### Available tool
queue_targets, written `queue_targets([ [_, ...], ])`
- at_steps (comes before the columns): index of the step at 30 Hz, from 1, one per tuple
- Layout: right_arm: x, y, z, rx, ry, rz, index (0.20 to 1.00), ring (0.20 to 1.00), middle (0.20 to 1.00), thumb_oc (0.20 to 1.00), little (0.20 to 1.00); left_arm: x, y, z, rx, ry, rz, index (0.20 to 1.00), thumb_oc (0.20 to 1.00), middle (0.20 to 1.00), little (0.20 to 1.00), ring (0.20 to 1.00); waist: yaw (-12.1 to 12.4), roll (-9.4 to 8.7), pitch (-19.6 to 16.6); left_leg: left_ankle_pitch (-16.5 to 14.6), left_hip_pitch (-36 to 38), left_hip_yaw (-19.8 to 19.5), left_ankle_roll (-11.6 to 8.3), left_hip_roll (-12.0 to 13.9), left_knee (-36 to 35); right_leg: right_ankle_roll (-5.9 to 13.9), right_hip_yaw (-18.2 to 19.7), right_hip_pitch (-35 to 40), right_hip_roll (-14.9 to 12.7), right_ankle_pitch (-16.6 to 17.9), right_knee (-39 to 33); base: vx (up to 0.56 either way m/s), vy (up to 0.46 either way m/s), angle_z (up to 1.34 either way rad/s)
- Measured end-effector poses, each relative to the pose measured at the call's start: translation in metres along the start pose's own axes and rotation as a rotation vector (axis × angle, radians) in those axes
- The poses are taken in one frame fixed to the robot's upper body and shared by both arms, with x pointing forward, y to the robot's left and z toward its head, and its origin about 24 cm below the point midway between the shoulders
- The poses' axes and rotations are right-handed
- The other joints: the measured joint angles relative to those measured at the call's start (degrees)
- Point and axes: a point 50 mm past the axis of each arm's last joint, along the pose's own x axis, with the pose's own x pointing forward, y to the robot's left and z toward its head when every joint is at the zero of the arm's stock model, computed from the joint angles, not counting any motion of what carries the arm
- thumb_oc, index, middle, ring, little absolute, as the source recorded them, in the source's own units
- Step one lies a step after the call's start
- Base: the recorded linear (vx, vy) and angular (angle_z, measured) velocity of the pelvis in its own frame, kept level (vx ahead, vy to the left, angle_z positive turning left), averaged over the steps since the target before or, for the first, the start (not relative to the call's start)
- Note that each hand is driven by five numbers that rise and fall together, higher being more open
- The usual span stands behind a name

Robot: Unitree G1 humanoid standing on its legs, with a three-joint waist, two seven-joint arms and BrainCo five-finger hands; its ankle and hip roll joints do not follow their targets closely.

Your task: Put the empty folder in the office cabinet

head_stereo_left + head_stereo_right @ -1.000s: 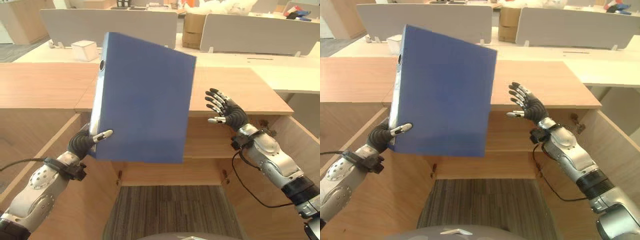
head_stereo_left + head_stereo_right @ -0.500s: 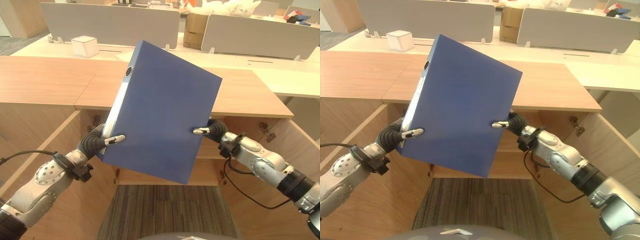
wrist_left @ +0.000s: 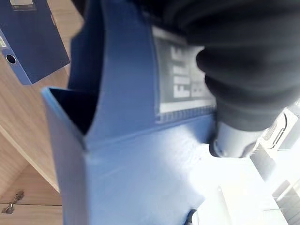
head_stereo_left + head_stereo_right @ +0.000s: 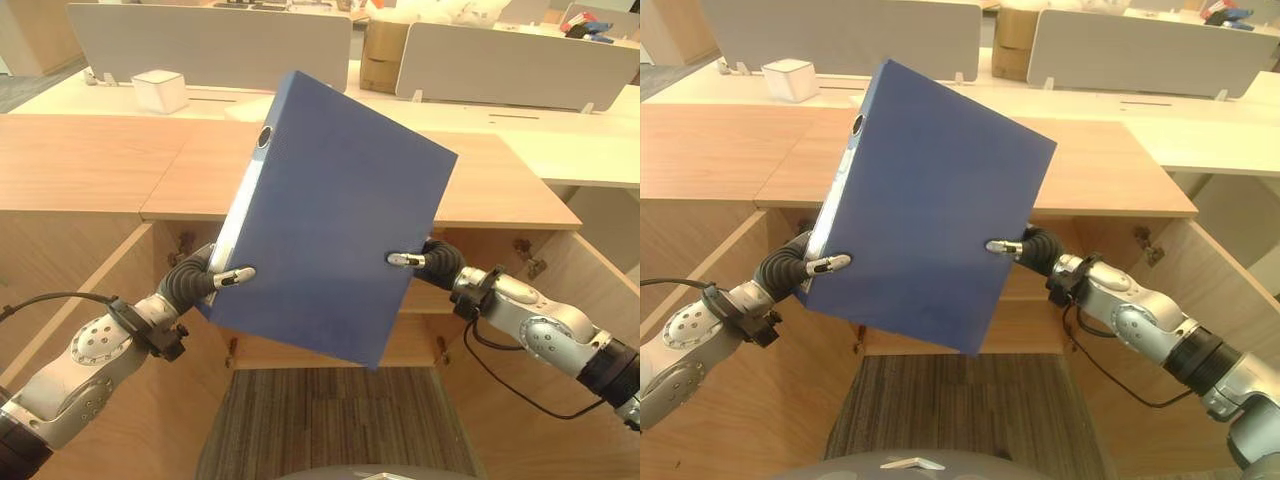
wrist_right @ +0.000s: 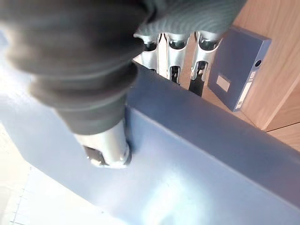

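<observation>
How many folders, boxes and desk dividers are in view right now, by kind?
Blue folders: 2, the held folder pinched between the left hand and right hand, and a second folder lying in the cabinet
White box: 1
Cardboard box: 1
Grey dividers: 2, the left divider and the right divider
Total: 6

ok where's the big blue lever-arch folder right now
The blue lever-arch folder is held tilted in mid-air between the left hand and the right hand, in front of the open wooden cabinet.
</observation>
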Motion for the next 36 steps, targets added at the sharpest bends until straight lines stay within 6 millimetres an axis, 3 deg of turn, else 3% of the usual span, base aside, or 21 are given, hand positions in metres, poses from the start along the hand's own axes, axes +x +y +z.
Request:
queue_targets([
  [2, 0.001, 0.0, 0.0, -0.007, -0.047, -0.011, 0.2, 0.2, 0.2, 0.2, 0.2, 0.0, 0.0, -0.001, -0.005, -0.011, 0.006, 0.2, 0.2, 0.2, 0.2, 0.2, 0.1, 0.37, 0.2, 0.0, 0.0, 0.0, 0.0, 0.0, 0.0, 0.0, 0.0, 0.0, 0.0, 0.0, 0.1, 0.0, 0.0, 0.0],
  [3, 0.002, 0.002, -0.001, -0.009, -0.104, -0.017, 0.2, 0.2, 0.2, 0.2, 0.2, 0.0, -0.001, -0.001, -0.022, -0.047, 0.02, 0.25, 0.25, 0.25, 0.25, 0.25, 0.1, 0.56, 0.4, 0.0, 0.0, 0.0, 0.0, 0.0, 0.0, -0.01, 0.0, 0.0, 0.0, 0.0, 0.0, 0.0, 0.0, 0.0],
  [4, 0.003, 0.002, -0.002, -0.014, -0.13, -0.031, 0.2, 0.2, 0.2, 0.2, 0.2, -0.001, -0.003, -0.004, -0.027, -0.057, 0.029, 0.391, 0.391, 0.391, 0.391, 0.391, 0.1, 0.77, 0.5, 0.0, -0.1, 0.0, -0.01, 0.0, 0.0, -0.01, 0.1, 0.0, 0.0, 0.0, 0.1, 0.0, 0.0, 0.0],
  [6, -0.001, 0.009, -0.001, -0.069, -0.212, -0.045, 0.2, 0.2, 0.2, 0.2, 0.2, -0.007, -0.006, -0.007, -0.055, -0.14, 0.095, 0.959, 0.959, 0.959, 0.959, 0.959, 0.0, 1.27, 0.8, 0.0, -0.1, 0.0, 0.0, 0.0, 0.0, -0.06, 0.1, 0.0, 0.0, 0.0, 0.1, 0.0, 0.0, 0.0],
  [7, -0.006, 0.012, -0.001, -0.115, -0.247, -0.076, 0.2, 0.2, 0.2, 0.2, 0.2, -0.008, -0.008, -0.01, -0.089, -0.191, 0.143, 1.0, 1.0, 1.0, 1.0, 1.0, 0.0, 1.51, 1.0, -0.1, -0.1, -0.1, 0.0, 0.0, 0.0, -0.07, 0.0, 0.0, 0.0, -0.1, 0.1, 0.02, -0.007, 0.07],
  [11, -0.034, 0.002, -0.004, -0.322, -0.254, -0.255, 0.2, 0.2, 0.2, 0.2, 0.2, -0.021, -0.001, -0.028, -0.196, -0.316, 0.408, 1.0, 1.0, 1.0, 1.0, 1.0, 0.3, 1.83, 1.0, -0.1, -0.3, -0.8, 0.02, 0.1, 0.0, -0.09, -0.5, 0.2, 0.0, -0.4, 0.0, 0.02, -0.007, 0.07],
  [15, -0.064, -0.006, -0.027, -0.452, -0.165, -0.447, 0.2, 0.2, 0.2, 0.2, 0.2, -0.043, -0.004, -0.057, -0.277, -0.327, 0.666, 1.0, 1.0, 1.0, 1.0, 1.0, 0.5, 1.78, 0.6, -0.1, -1.2, -1.3, 0.14, -0.1, 0.0, -0.16, -0.7, -0.6, -0.2, -0.7, 0.0, 0.01, -0.012, 0.04],
  [18, -0.079, -0.006, -0.048, -0.534, -0.044, -0.507, 0.2, 0.2, 0.2, 0.2, 0.2, -0.058, -0.011, -0.086, -0.288, -0.196, 0.78, 1.0, 1.0, 1.0, 1.0, 1.0, 0.6, 2.0, 0.7, 0.0, -1.9, -1.4, 0.1, 0.0, 0.0, -0.14, -0.8, -1.3, -0.1, -0.6, 0.0, -0.05, -0.012, 0.02],
  [19, -0.079, -0.006, -0.048, -0.534, -0.044, -0.507, 0.2, 0.2, 0.2, 0.2, 0.2, -0.058, -0.011, -0.086, -0.288, -0.196, 0.78, 1.0, 1.0, 1.0, 1.0, 1.0, 0.6, 2.0, 0.7, 0.0, -1.9, -1.4, 0.1, 0.0, 0.0, -0.14, -0.8, -1.3, -0.1, -0.6, 0.0, -0.09, -0.019, 0.01],
  [20, -0.086, -0.003, -0.059, -0.567, 0.025, -0.511, 0.2, 0.2, 0.2, 0.2, 0.2, -0.07, -0.019, -0.104, -0.283, -0.08, 0.822, 1.0, 1.0, 1.0, 1.0, 1.0, 0.6, 2.21, 1.0, 0.2, -2.8, -1.4, 0.18, 0.0, 0.0, -0.04, -0.8, -2.0, -0.1, -0.5, 0.0, -0.06, -0.018, 0.0],
  [22, -0.086, -0.002, -0.061, -0.596, 0.049, -0.508, 0.2, 0.2, 0.2, 0.2, 0.2, -0.073, -0.021, -0.107, -0.268, -0.049, 0.831, 1.0, 1.0, 1.0, 1.0, 1.0, 0.6, 2.31, 1.2, 0.5, -3.7, -1.5, 0.23, 0.0, 0.0, -0.07, -0.9, -2.8, -0.1, -0.3, 0.0, -0.19, -0.029, 0.03],
  [25, -0.082, 0.0, -0.054, -0.7, 0.033, -0.493, 0.2, 0.2, 0.2, 0.2, 0.2, -0.061, -0.018, -0.1, -0.17, -0.054, 0.79, 1.0, 1.0, 1.0, 1.0, 1.0, 1.1, 2.5, 6.1, 2.4, -9.0, -2.9, 0.67, -0.2, 0.6, -0.4, -2.1, -7.1, -0.5, 1.4, 0.3, -0.26, -0.032, 0.19],
  [26, -0.082, 0.0, -0.054, -0.7, 0.033, -0.493, 0.2, 0.2, 0.2, 0.2, 0.2, -0.061, -0.018, -0.1, -0.17, -0.054, 0.79, 1.0, 1.0, 1.0, 1.0, 1.0, 1.1, 2.5, 6.1, 2.4, -9.0, -2.9, 0.67, -0.2, 0.6, -0.4, -2.1, -7.1, -0.5, 1.4, 0.3, -0.32, -0.035, 0.12],
  [30, -0.072, 0.004, -0.047, -0.828, 0.024, -0.44, 0.2, 0.2, 0.2, 0.2, 0.2, -0.045, -0.026, -0.105, -0.125, -0.022, 0.715, 1.0, 1.0, 1.0, 1.0, 1.0, 1.3, 4.39, 13.5, 4.1, -15.1, -3.9, 1.11, -0.3, 2.1, -0.57, -2.2, -12.2, -0.8, 3.5, 0.4, -0.18, -0.017, 0.08],
  [34, -0.072, -0.006, -0.061, -0.834, 0.097, -0.455, 0.2, 0.2, 0.2, 0.2, 0.2, -0.052, -0.025, -0.125, -0.126, 0.071, 0.766, 1.0, 1.0, 1.0, 1.0, 1.0, 1.8, 5.67, 18.5, 5.4, -18.7, -4.2, 1.43, -0.2, 1.6, -0.69, -2.5, -15.8, -0.7, 4.6, 0.4, -0.13, 0.001, 0.03],
  [36, -0.073, -0.012, -0.071, -0.83, 0.147, -0.462, 0.2, 0.2, 0.2, 0.2, 0.2, -0.057, -0.028, -0.139, -0.149, 0.133, 0.784, 1.0, 1.0, 1.0, 1.0, 1.0, 1.9, 5.9, 19.3, 5.6, -20.4, -4.3, 1.21, -0.3, 1.6, -0.95, -2.6, -17.4, -0.8, 4.8, 0.4, -0.13, 0.005, 0.04],
])
